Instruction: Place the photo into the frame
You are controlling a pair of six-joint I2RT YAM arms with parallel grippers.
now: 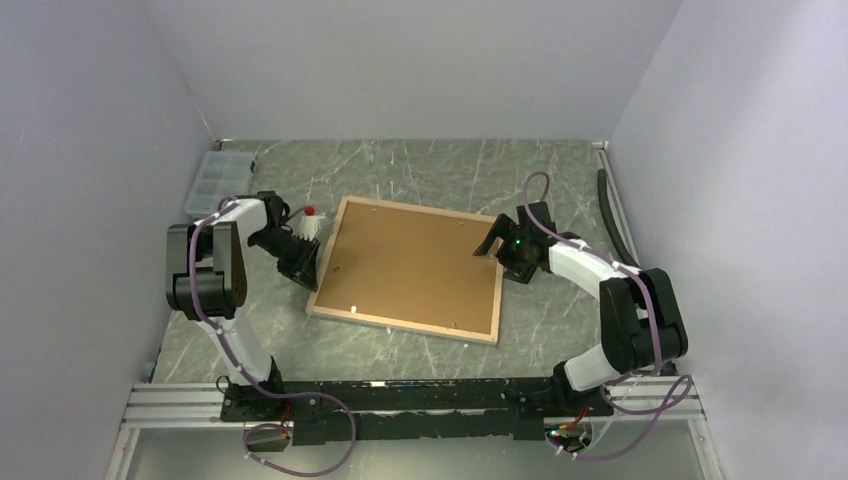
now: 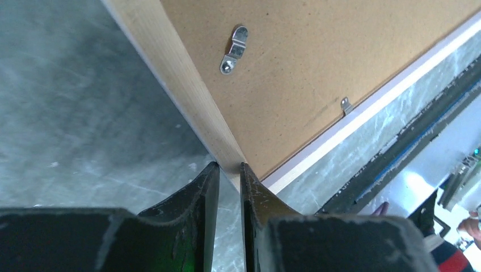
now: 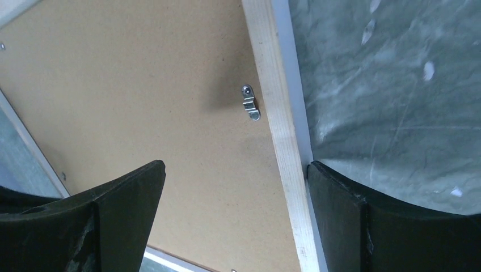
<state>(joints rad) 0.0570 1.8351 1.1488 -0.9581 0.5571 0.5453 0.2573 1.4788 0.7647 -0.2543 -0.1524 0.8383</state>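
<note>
The frame lies face down at the centre of the overhead view on the grey marbled table, with its light-wood back rim and the brown backing panel facing up. At its left edge the left gripper has its jaws drawn almost together, and they appear to pinch the wooden rim between the fingertips. At the frame's right edge the right gripper stands spread wide, one finger over the backing panel and the other past the rim over the table, holding nothing.
</note>
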